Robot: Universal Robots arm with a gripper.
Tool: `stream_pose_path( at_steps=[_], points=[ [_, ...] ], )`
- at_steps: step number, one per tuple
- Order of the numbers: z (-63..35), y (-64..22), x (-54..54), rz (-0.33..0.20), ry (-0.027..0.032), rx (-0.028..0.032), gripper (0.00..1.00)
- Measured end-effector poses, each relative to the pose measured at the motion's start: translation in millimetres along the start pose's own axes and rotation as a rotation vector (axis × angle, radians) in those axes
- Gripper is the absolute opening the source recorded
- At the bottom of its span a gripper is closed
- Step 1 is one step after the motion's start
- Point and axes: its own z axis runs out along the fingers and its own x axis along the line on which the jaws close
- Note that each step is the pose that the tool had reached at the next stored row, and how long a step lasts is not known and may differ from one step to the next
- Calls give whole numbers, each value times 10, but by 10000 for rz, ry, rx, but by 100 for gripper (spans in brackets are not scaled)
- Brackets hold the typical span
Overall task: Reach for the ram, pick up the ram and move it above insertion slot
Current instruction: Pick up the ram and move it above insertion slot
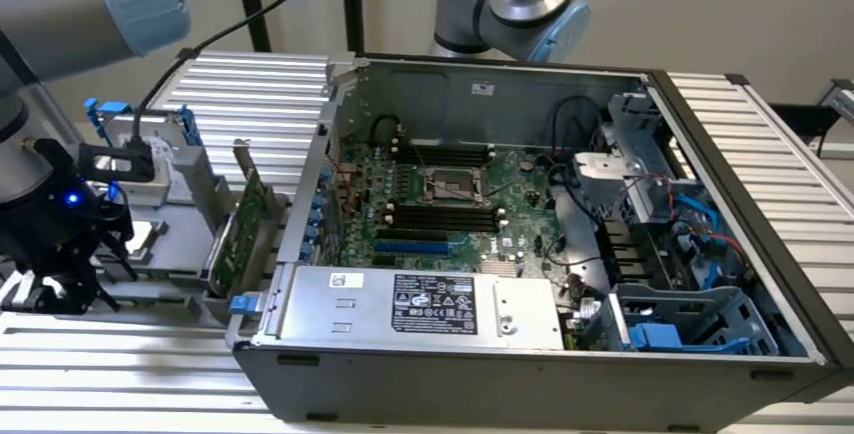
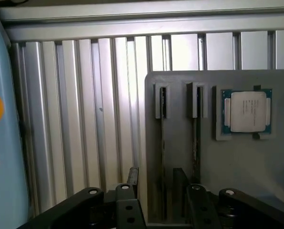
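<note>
The gripper is held open above the grey holder, where the ram is seen edge-on between its jaws.

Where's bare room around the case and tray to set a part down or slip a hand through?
Free: the ribbed table in front of the computer case, and the bare ribs beside the gray tray. Crowded: the tray, with ram sticks and a processor, and the cables inside the case at the exterior view's right.

The ribbed aluminium table carries an open computer case and a grey holder tray.
</note>
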Motion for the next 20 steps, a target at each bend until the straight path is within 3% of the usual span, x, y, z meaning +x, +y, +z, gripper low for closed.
stream_pose_path(
  at_steps=[8, 20],
  points=[
    [131, 3, -54, -81, -1, 8, 42],
    [234, 26, -96, -174, -1, 7, 42]
  ],
)
